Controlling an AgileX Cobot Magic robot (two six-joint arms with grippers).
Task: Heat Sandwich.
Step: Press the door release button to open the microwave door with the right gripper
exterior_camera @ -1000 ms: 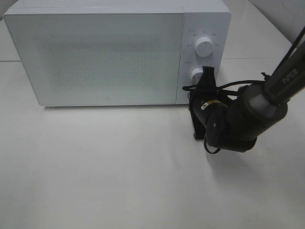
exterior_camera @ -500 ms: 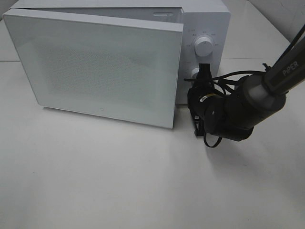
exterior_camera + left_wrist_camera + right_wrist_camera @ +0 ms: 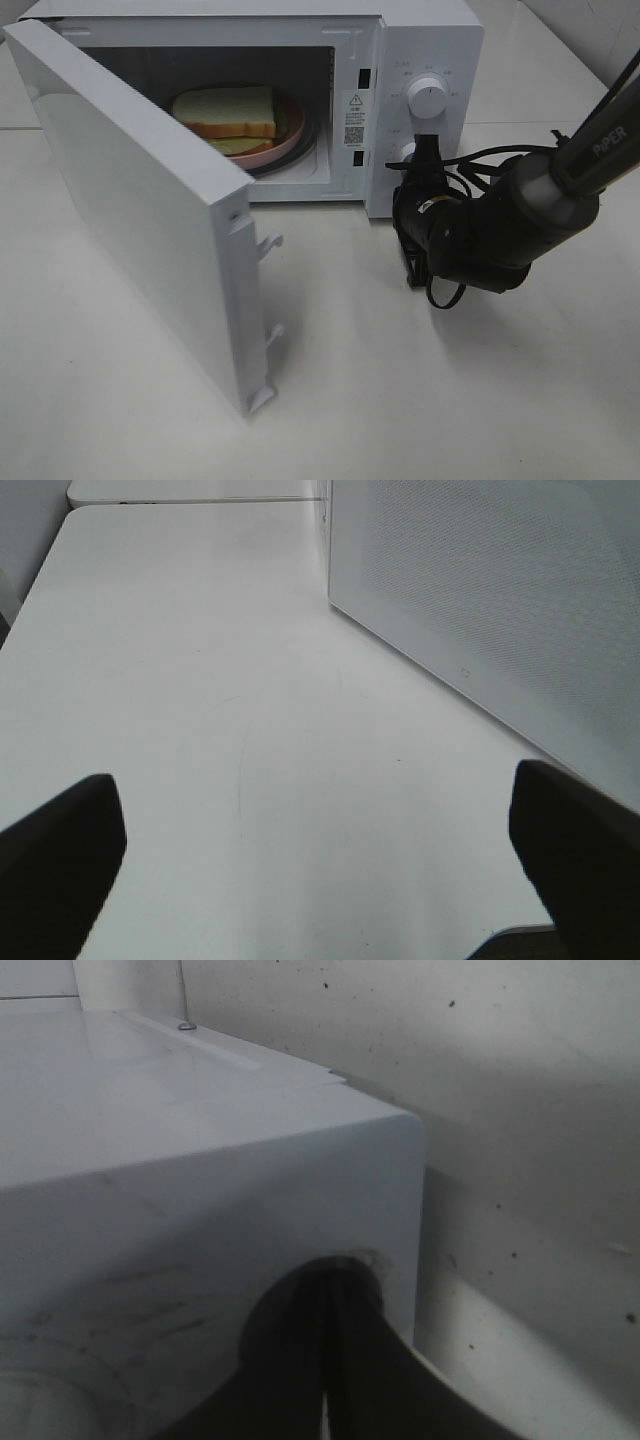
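Note:
The white microwave point(image 3: 432, 40) stands at the back with its door point(image 3: 140, 210) swung wide open toward the front left. Inside, the sandwich point(image 3: 228, 110), white bread with tan crust, lies on a round pink plate point(image 3: 290, 140). My right gripper point(image 3: 428, 152) is shut, its tips against the control panel by the lower knob point(image 3: 407, 153). In the right wrist view the shut fingers point(image 3: 350, 1360) press on the microwave's front point(image 3: 200, 1210). My left gripper point(image 3: 320, 830) is open and empty above the table, beside the door's outer face point(image 3: 480, 580). It is out of the exterior view.
The upper knob point(image 3: 429, 98) sits above the right gripper. The open door juts out over the table's point(image 3: 450, 400) left front. The right arm's cables point(image 3: 500, 160) loop beside the panel. More white table top shows behind the microwave.
The microwave door went from shut to wide open, swinging out to the left front and showing the sandwich on its plate. The right gripper stayed at the lower control panel.

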